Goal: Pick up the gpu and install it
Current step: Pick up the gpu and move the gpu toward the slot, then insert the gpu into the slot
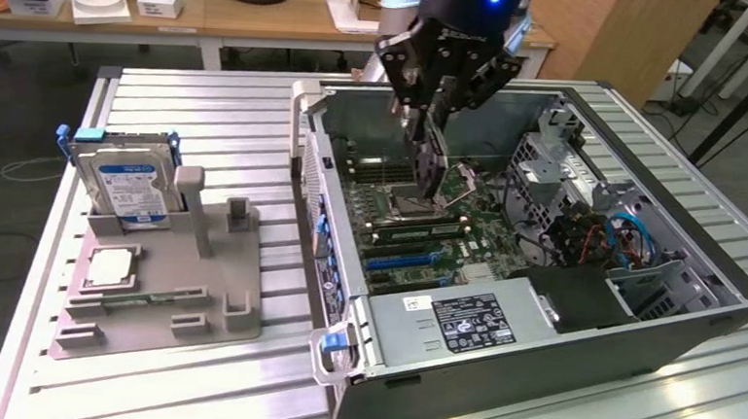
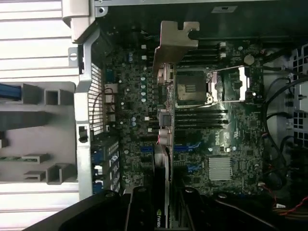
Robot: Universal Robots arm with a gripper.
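Exterior view shows the gripper (image 1: 429, 123) clamped on the gpu (image 1: 430, 174), which hangs lengthwise beneath it, inside the open case (image 1: 533, 375), just above the motherboard (image 1: 477, 226).

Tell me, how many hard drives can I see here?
1. The hard drive stands upright in the grey holder, on the exterior view's left of the computer case; more may be hidden inside it.

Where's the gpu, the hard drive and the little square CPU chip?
gpu (image 1: 429, 169): exterior view, middle of its dark board.
hard drive (image 1: 133, 187): exterior view, on its blue label.
CPU chip (image 1: 110, 267): exterior view, on its silver top.
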